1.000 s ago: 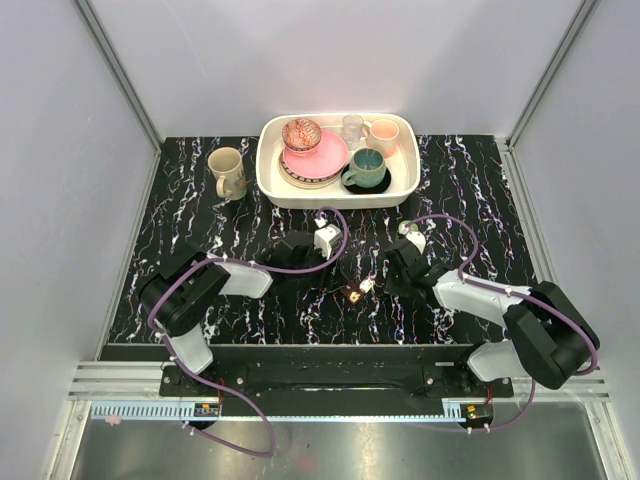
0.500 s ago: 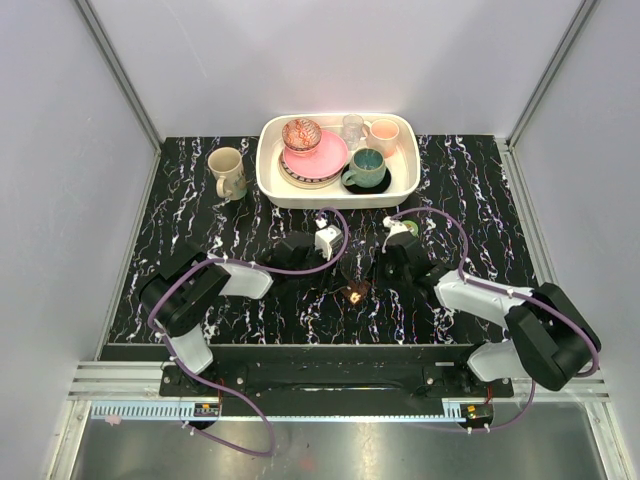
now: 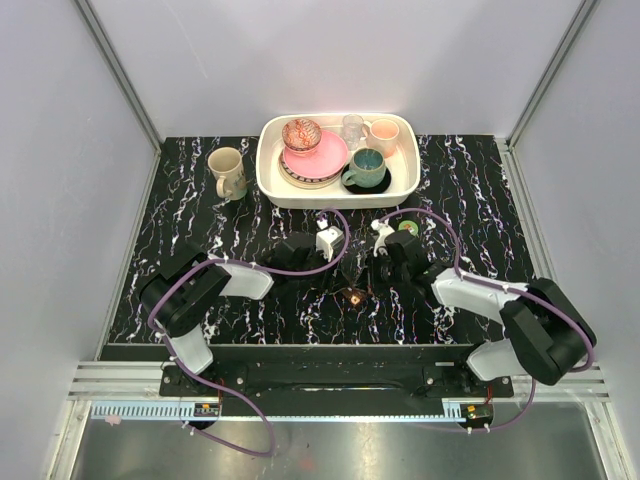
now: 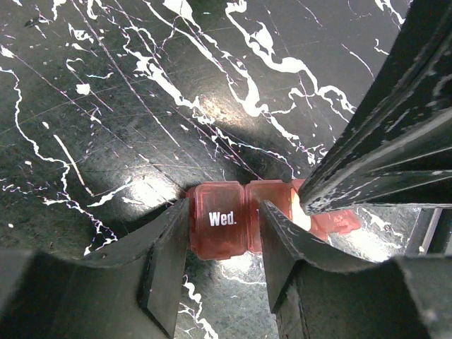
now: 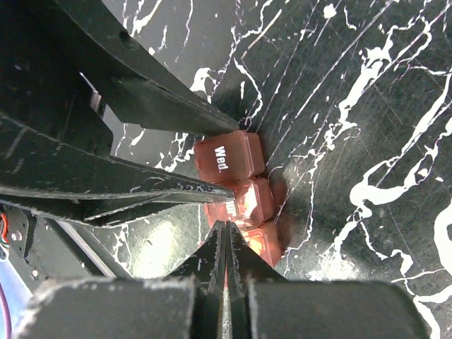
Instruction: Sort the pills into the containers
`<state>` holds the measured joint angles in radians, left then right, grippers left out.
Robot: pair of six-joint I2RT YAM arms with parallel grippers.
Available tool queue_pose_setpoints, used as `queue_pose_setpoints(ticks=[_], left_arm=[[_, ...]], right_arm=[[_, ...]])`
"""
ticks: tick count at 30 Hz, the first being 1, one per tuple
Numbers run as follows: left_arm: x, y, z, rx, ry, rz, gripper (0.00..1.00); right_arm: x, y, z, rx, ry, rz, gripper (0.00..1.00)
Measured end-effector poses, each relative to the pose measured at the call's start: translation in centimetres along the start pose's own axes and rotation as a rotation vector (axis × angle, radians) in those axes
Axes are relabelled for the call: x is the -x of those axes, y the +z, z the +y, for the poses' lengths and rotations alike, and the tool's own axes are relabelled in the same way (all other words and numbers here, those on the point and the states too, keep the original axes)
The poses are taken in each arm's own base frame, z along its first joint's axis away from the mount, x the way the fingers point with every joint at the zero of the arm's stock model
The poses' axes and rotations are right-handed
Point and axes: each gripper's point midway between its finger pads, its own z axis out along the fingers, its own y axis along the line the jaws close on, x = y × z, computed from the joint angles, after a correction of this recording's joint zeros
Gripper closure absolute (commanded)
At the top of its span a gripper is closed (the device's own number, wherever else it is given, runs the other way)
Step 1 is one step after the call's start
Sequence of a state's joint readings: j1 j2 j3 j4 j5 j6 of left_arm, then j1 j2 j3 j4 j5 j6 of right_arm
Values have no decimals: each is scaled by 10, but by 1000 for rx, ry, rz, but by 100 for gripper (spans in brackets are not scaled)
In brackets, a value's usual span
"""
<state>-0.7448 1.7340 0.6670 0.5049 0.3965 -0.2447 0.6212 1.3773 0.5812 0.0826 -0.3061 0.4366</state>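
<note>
though small, case [image 4: 217,220] between left jaws

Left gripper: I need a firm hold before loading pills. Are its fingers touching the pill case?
Touching. The left wrist view shows fingers of the left gripper pressed against both sides of the pill case, no gap.

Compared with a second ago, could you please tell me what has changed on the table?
The right gripper swung left toward the pill case, its tips now at the compartment next to "Wed." The left gripper still clamps the case at "Wed."; the case, beige mug and white tray stayed put.
</note>
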Motion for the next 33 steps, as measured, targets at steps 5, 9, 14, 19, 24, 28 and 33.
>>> queue_pose_setpoints(ticks=[5, 9, 14, 19, 24, 28, 33], left_arm=[[0, 0, 0, -1, 1, 0, 54], [0, 0, 0, -1, 1, 0, 54], [0, 0, 0, -1, 0, 1, 54], [0, 0, 0, -1, 1, 0, 54], [0, 0, 0, -1, 0, 1, 54], [0, 0, 0, -1, 1, 0, 54], [0, 0, 0, -1, 1, 0, 54]], right_arm=[[-6, 6, -2, -3, 0, 51, 100], [-9, 7, -3, -9, 0, 75, 100], [-16, 5, -6, -29, 8, 113, 100], [-19, 3, -8, -38, 13, 133, 100], [-20, 3, -7, -37, 14, 135, 100], [-22, 2, -6, -25, 16, 146, 100], [-27, 0, -2, -3, 24, 173, 100]])
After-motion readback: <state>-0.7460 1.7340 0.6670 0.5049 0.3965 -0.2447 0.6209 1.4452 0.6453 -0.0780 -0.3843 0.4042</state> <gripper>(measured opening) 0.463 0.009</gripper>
